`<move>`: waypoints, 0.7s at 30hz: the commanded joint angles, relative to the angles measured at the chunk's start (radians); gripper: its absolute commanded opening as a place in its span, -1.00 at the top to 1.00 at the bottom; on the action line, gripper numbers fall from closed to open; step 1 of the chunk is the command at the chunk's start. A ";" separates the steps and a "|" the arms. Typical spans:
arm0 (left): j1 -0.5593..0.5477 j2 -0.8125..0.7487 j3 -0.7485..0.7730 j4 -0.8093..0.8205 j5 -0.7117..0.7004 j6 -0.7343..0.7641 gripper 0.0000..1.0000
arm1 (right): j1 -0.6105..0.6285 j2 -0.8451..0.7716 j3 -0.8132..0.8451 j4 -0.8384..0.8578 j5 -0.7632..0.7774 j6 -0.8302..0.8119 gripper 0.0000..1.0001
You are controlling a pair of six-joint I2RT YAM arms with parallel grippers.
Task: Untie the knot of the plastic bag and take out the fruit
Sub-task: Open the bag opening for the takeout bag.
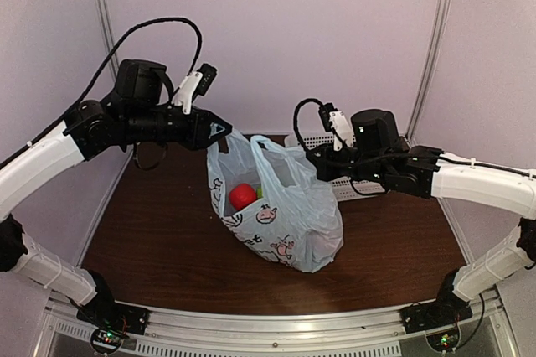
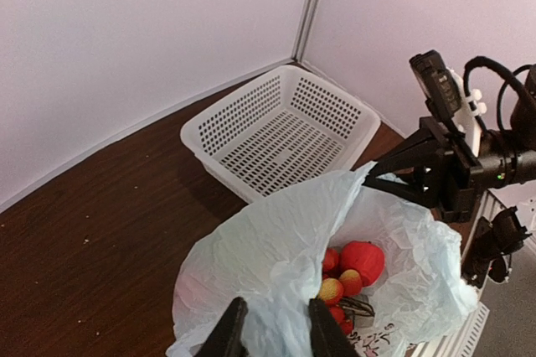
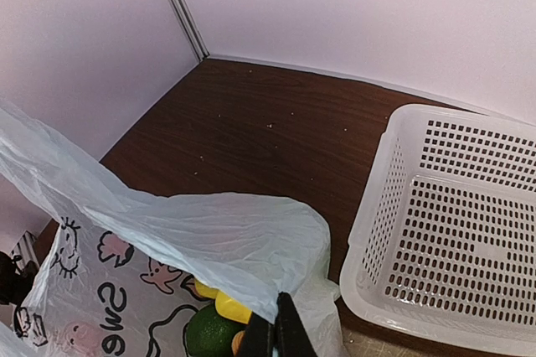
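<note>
The plastic bag (image 1: 285, 206) stands mid-frame on the brown table (image 1: 151, 231), its mouth held open between the two arms. The left gripper (image 2: 275, 311) is closing on the rim at the frame's left, with film bunched between its fingers. The right gripper (image 3: 277, 332), fingers pressed together, nips the opposite rim. Red fruit (image 1: 243, 196) shows inside the bag. A white basket (image 2: 243, 110) sits just behind the bag, towards the upper right

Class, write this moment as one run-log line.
plastic bag: mouth open | fruit: inside bag | left gripper: straddling bag rim | right gripper: shut on bag rim
</note>
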State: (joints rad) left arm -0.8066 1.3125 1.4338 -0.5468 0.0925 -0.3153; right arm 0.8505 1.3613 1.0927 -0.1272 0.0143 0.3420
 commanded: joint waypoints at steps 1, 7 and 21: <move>0.003 -0.019 -0.022 0.035 -0.014 0.003 0.68 | 0.000 -0.027 0.005 -0.026 0.002 -0.010 1.00; 0.003 -0.048 -0.068 0.080 0.003 0.000 1.00 | 0.003 -0.064 0.077 -0.094 0.006 -0.018 0.00; 0.003 -0.101 -0.151 0.171 0.059 -0.024 1.00 | 0.117 0.044 0.403 -0.185 -0.151 -0.046 -0.43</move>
State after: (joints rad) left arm -0.8066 1.2228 1.2976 -0.4427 0.1146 -0.3264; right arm 0.9268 1.3182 1.4334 -0.2653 -0.0692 0.3119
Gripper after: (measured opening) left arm 0.005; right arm 0.742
